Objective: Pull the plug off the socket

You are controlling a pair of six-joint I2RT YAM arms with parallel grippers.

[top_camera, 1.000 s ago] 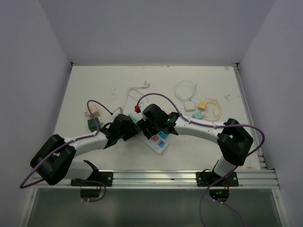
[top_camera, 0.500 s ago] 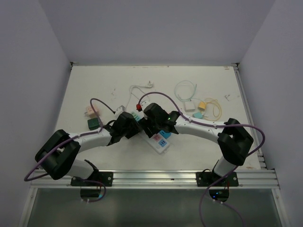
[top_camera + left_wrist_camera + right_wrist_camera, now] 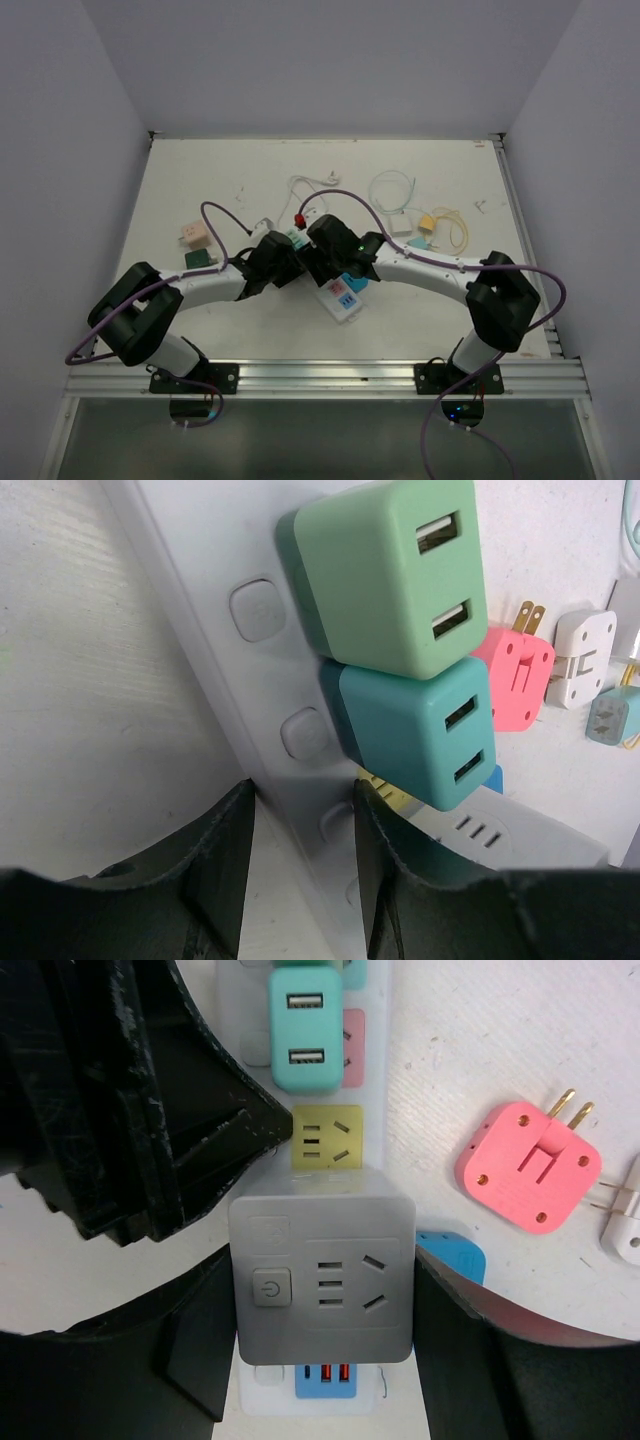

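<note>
At the left, a pale pink cube (image 3: 191,234) and a dark green cube (image 3: 197,259) lay near each other, well apart from the work and likely just spares.

The left tool (image 3: 302,792) straddled the button edge of the socket (image 3: 343,300). One finger stood against the outer side and the other over the face near the yellow outlet (image 3: 328,1138). A narrow gap showed between them, and whether they truly pinched the strip could not be told. Its job was probably to pin the strip down so that it would not lift with the pull.

The socket lay slantwise at mid-desk between the two tools. A green adapter (image 3: 400,575) and a teal adapter (image 3: 420,730) were seated side by side in its outlets.

The right tool (image 3: 322,1260) was clamped on the plug (image 3: 320,1285), a grey cube, with a finger flat against each side. This looked like a square hold for a straight draw. The plug appeared lifted off the strip, coming out.

Just right of the strip a pink adapter (image 3: 528,1165) lay loose with its prongs free. Farther right were coiled cords (image 3: 440,225) and small plugs.

The desk (image 3: 200,180) was white, matt and speckled. A metal rail (image 3: 320,375) ran along its near edge, and plain pale walls (image 3: 330,60) closed in three sides.
</note>
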